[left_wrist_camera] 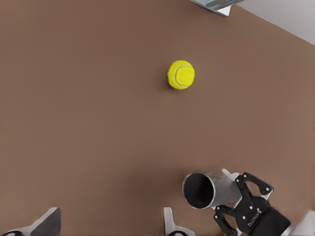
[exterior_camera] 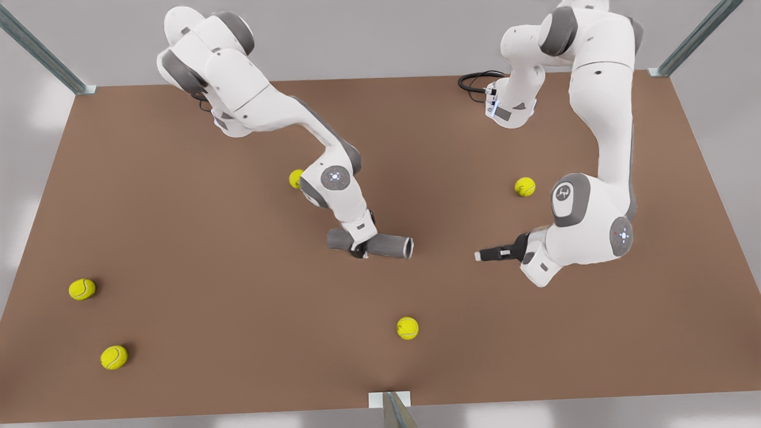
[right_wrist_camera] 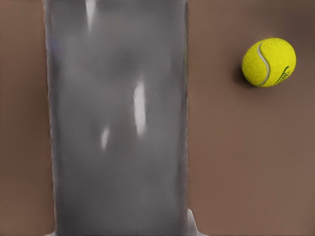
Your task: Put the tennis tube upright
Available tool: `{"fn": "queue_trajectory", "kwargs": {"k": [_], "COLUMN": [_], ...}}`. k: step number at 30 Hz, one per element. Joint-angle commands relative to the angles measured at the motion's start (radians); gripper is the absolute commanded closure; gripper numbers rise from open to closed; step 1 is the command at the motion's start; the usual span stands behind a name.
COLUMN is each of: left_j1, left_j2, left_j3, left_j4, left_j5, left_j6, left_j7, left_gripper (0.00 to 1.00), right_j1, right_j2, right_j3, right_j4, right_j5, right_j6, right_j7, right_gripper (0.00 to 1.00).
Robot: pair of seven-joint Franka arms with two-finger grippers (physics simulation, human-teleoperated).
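The tennis tube (right_wrist_camera: 118, 123) lies sideways, clamped in the right gripper (exterior_camera: 358, 248), the left gripper (exterior_camera: 479, 256) spread, waiting nearby.

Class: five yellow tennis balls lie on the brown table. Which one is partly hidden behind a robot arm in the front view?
The tennis ball at the middle of the table, tucked behind the wrist of the arm gripping the tennis tube. The other four lie fully in the open.

white arms (exterior_camera: 612, 113), grey joints, black cable (exterior_camera: 475, 83), black pincer (left_wrist_camera: 248, 209)
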Motion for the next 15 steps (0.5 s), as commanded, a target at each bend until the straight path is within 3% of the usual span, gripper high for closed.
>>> {"fn": "queue_trajectory", "kwargs": {"k": [1,5,11,12,15], "left_j1": [0.003,0.011,0.009,0.009,0.011], "left_j2": [0.005,0.03,0.063,0.063,0.063], "left_j3": [0.001,0.001,0.001,0.001,0.003], "left_j4": [0.0,-0.002,-0.002,-0.002,0.0], "left_j5": [-0.133,-0.13,-0.127,-0.127,-0.124], "left_j6": [0.0,0.0,0.0,0.0,0.002], "left_j7": [0.019,0.068,0.085,0.085,0.085], "left_gripper": [0.01,0.01,0.01,0.01,0.01], "right_j1": [0.0,0.036,0.125,0.135,0.132], "right_j2": [0.013,0.068,0.111,0.117,0.116], "right_j3": [0.0,-0.002,-0.04,-0.051,-0.051], "right_j4": [0.015,0.092,0.147,0.147,0.147], "right_j5": [-0.015,-0.025,-0.015,-0.014,-0.011], "right_j6": [0.0,-0.003,-0.039,-0.039,-0.039], "right_j7": [0.001,-0.241,-0.283,-0.274,-0.271], "right_gripper": [0.26,0.26,0.25,0.0,0.0]}}
